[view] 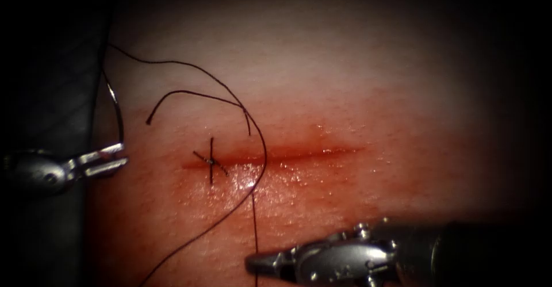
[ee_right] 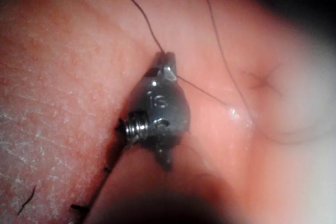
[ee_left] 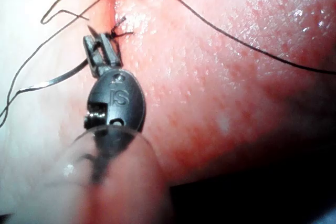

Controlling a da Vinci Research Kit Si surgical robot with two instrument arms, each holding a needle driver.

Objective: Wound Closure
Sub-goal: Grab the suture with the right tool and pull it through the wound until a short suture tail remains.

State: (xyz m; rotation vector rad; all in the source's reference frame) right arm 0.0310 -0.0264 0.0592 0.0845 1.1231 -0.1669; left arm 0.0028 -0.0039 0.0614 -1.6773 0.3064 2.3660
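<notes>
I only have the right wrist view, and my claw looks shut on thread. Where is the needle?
Observer: The left claw holds the needle near one end of its curve, left of the cut and out of the tissue.
Operator: I see a faint cross. Where on the cut is it?
Observer: That knotted stitch sits at the cut's left end.
Operator: Where does my thread run?
Observer: From the right claw the thread rises to just below the cut, right of the stitch.
</notes>
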